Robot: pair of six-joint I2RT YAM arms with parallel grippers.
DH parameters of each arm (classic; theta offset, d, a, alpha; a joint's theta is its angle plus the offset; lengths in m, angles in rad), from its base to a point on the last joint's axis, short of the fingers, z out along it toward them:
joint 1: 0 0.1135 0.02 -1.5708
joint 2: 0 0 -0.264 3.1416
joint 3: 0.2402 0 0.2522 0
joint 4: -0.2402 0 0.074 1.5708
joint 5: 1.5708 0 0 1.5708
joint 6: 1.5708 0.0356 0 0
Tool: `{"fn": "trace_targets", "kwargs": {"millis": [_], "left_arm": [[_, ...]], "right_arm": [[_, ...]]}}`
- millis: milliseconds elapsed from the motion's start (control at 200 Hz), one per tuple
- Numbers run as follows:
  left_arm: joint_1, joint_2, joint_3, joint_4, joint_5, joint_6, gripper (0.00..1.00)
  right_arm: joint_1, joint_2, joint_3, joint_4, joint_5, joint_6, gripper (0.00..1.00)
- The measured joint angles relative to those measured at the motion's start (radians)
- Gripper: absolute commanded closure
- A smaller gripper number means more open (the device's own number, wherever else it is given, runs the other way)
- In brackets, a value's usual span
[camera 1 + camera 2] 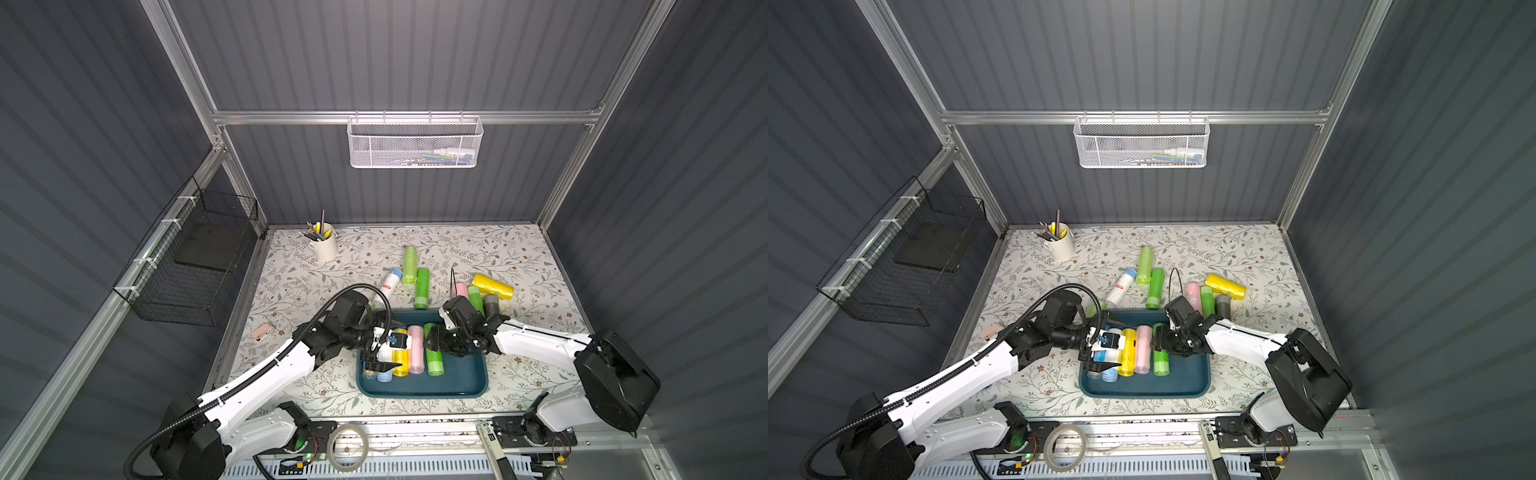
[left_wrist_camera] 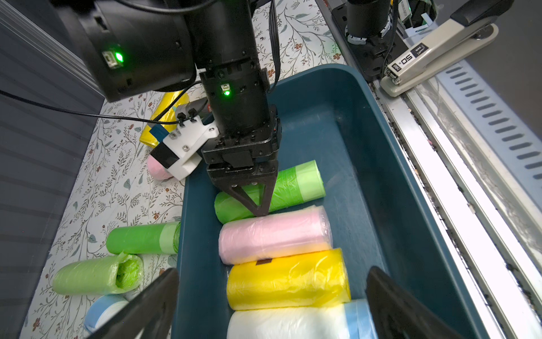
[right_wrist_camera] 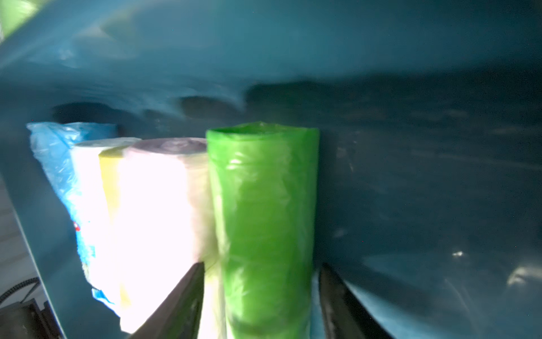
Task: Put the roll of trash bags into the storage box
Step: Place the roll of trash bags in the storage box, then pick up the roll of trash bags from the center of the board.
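My left gripper point(image 2: 272, 270) gapes wide over the glossy teal storage box point(image 1: 465, 374). My right gripper point(image 3: 261, 264) straddles, jaws apart, the crinkly green roll of trash bags point(image 3: 264, 205) lying inside. Beyond: floral tabletop point(image 1: 478, 249), ribbed grey walls point(image 1: 415, 62).

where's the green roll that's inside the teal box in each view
In both top views: the green roll lies in the storage box, last in the row, partly under the right gripper.
Left wrist: mid-frame, behind that gripper.
Right wrist: centre, between its jaws.
Shared landmark: the pink roll right beside it.
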State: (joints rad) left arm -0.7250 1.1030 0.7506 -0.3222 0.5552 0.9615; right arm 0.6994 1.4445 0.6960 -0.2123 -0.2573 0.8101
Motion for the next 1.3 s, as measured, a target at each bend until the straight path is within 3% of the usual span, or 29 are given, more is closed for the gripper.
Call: {"fn": "trace_targets", "kwargs": {"millis": [325,460,695,810,941,1301], "left_arm": [[0.0,0.0,0.0,0.003,0.0,-0.004,0.0],[0.0,0.001,0.0,0.045,0.005,-0.083,0.0],[0.0,0.048,0.027,0.129,0.061,-0.232,0.0],[0.0,0.051,0.028,0.15,0.103,-0.26,0.0],[-0.001,0.049,0.028,0.162,0.12,-0.267,0.0],[-0.001,0.038,0.028,0.171,0.127,-0.267,0.0]], "right_arm": [[0.001,-0.179,0.109,-0.186,0.088,-0.044,0.31],[-0.037,-0.278,0.183,-0.318,0.18,-0.102,0.32],[-0.422,-0.408,0.198,-0.462,0.214,-0.249,0.33],[-0.547,-0.395,0.179,-0.478,0.219,-0.324,0.34],[-0.619,-0.339,0.136,-0.468,0.192,-0.382,0.34],[-0.658,-0.084,0.126,-0.375,0.135,-0.454,0.34]]}}
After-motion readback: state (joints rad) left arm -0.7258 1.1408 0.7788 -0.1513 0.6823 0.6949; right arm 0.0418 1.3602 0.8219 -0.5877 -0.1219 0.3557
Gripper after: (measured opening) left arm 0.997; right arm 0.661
